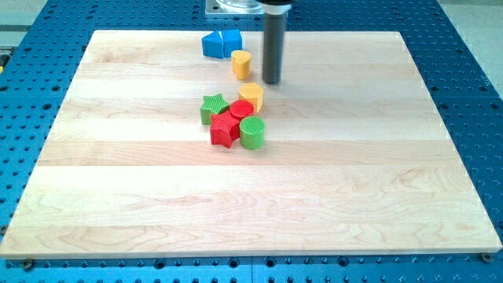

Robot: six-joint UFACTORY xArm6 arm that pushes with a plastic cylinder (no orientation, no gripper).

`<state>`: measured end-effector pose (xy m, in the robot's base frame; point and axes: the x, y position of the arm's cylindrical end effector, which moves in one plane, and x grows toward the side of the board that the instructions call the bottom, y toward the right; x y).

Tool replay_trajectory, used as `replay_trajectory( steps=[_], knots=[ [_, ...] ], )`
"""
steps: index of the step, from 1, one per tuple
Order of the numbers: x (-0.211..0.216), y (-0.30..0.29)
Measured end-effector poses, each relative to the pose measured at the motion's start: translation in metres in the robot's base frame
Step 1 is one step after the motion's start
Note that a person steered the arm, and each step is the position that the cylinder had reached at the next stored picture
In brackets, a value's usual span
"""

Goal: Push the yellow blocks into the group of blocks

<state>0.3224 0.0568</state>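
Note:
My tip rests on the board near the view's top, just right of a small yellow block that stands apart from the group. A second yellow block, hexagon-like, touches the top right of the group. The group holds a green star, a red star, a red block and a green cylinder, packed together below and left of my tip.
Two blue blocks sit together near the board's top edge, just above and left of the small yellow block. The wooden board lies on a blue perforated table.

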Motion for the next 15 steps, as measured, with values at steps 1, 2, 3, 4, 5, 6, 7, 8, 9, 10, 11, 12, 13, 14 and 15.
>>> replay_trajectory(
  steps=[1, 2, 3, 4, 5, 6, 7, 8, 9, 10, 11, 12, 13, 14, 15],
  knots=[
    [0.014, -0.020],
    [0.016, -0.031],
    [0.021, -0.036],
    [0.024, -0.042],
    [0.030, -0.053],
    [0.032, -0.060],
    [0.016, -0.127],
    [-0.014, -0.176],
    [-0.042, -0.149],
    [-0.050, -0.096],
    [-0.037, -0.072],
    [-0.024, -0.035],
    [-0.023, 0.005],
    [0.000, 0.011],
    [0.022, 0.015]
  ],
)
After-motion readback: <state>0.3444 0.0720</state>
